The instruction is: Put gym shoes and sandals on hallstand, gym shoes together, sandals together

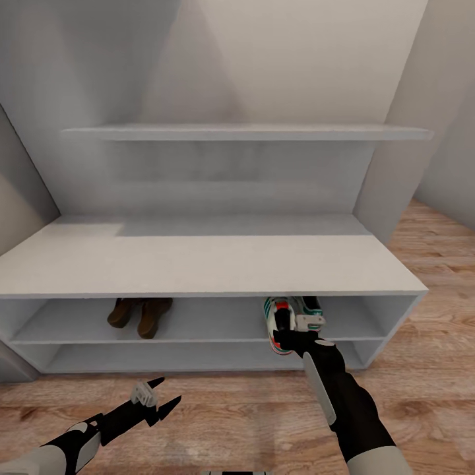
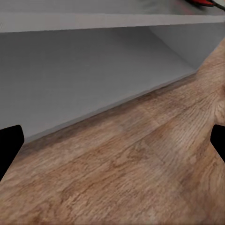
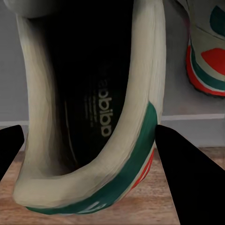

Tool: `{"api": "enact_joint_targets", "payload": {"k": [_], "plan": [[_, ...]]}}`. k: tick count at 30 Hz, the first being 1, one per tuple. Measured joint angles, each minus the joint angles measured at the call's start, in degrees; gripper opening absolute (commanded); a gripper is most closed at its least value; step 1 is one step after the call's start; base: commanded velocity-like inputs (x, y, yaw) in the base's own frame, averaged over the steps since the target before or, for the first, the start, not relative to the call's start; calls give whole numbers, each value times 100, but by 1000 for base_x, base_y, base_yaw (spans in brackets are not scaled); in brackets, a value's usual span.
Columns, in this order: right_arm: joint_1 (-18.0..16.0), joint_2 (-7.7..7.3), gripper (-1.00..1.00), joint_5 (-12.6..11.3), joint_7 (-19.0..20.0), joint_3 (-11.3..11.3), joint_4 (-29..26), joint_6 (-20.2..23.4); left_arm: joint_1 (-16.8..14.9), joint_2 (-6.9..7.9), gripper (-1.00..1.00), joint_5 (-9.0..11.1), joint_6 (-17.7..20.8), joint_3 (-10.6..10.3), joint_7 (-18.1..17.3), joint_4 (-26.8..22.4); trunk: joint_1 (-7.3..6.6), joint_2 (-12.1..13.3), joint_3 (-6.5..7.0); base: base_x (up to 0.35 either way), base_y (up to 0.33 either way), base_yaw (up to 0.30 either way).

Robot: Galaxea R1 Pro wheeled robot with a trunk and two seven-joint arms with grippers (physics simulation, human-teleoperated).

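Matt, smooth painted rack (image 1: 198,264), pale grey. Floor (image 2: 140,178) is grained wood plank with a soft sheen. Sneaker (image 3: 89,117) looks like smooth white leather; sandals (image 1: 140,315) brown leather.

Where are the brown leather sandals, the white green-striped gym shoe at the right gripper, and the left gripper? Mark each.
brown leather sandals (image 1: 140,315), head view, toe ends.
white green-striped gym shoe (image 3: 89,108), right wrist view, dark insole.
left gripper (image 1: 163,392), head view, between fingertips.
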Motion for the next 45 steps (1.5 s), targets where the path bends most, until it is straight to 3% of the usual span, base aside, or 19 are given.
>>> {"api": "enact_joint_targets", "payload": {"k": [36,45], "plan": [[0,5,-100,-1,0,-5,-8,0,0,-2,100,0,0,0,0,2,0,0,0,48,-14,0],[0,5,-100,-3,0,-4,-8,0,0,-2,100,-1,0,-4,0,3,18,-9,-155,0,0,0]]}}
